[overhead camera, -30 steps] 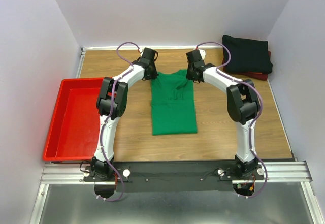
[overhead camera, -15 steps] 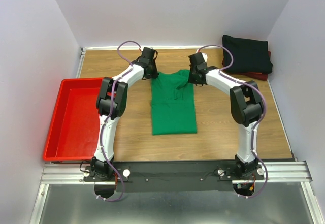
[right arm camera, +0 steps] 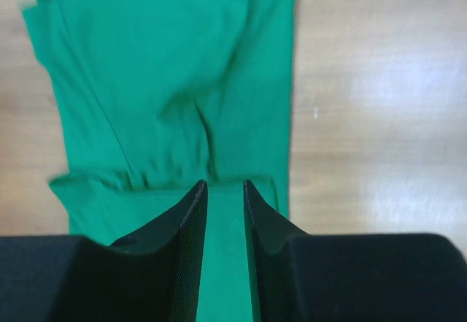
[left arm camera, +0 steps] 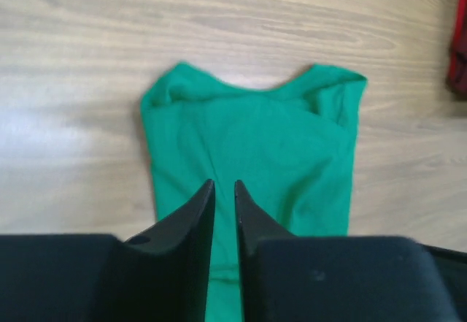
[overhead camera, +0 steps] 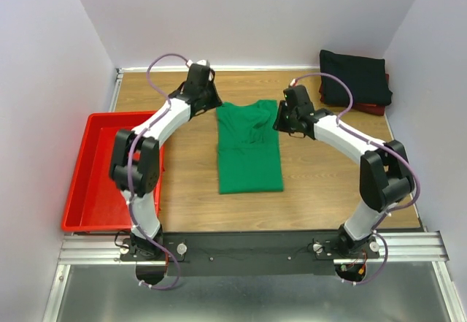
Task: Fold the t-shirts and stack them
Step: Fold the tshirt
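while both arms hang near the far, collar end of the bright green soft-cloth t-shirt [overhead camera: 249,150], neither holds it. left gripper [left arm camera: 223,185]: fingers a narrow slit apart, nothing between them, aimed at the cloth below the neckline. right gripper [right arm camera: 225,185]: part open, empty, aimed at the shirt's body.

green shirt lies flat in the middle of the wooden tabletop [overhead camera: 328,183], sleeves turned in so it makes a long narrow strip, collar far, hem folded up to the middle. folded black t-shirt [overhead camera: 354,77] sits in the far right corner on top of a dark red t-shirt [overhead camera: 368,108], only an edge of the red showing. red plastic tray [overhead camera: 102,169] at left, apart from all cloth.

judgement: lengthwise fold looks done, so the crosswise fold is in hand. next move calls for both grippers to pinch the cloth edge across the shirt's middle, then move the packet onto the black pile.

no brand, label or writing readable anywhere.
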`<state>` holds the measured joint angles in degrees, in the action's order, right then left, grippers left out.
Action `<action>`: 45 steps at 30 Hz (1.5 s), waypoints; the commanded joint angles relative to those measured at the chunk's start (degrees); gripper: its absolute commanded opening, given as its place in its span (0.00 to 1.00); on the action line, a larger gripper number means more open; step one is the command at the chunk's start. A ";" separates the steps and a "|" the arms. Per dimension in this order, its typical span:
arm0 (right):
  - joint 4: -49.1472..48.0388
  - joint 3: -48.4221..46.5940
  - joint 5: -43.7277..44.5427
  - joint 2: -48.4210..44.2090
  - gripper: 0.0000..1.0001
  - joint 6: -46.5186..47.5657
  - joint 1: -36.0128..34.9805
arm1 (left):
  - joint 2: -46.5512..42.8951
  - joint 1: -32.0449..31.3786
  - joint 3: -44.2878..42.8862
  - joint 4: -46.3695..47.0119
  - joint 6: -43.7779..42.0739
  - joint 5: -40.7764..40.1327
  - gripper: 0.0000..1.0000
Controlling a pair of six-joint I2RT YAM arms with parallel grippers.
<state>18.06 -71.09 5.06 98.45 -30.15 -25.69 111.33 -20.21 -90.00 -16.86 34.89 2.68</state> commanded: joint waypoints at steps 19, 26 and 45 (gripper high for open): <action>-2.33 0.60 -7.08 6.83 0.32 -1.75 -7.70 | -11.13 -9.68 27.16 5.44 3.95 -1.27 0.05; -2.60 1.65 -0.94 10.00 0.32 -1.93 -7.71 | -7.36 -9.68 26.10 4.03 4.04 -8.12 0.05; -3.12 13.34 2.59 4.39 0.32 -4.21 -1.56 | -4.89 -8.97 25.66 4.64 3.16 -8.04 0.05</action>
<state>11.62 -61.10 5.02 103.88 -34.13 -29.50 105.60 -29.76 -64.07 -11.66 38.83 -3.44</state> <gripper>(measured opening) 0.317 0.051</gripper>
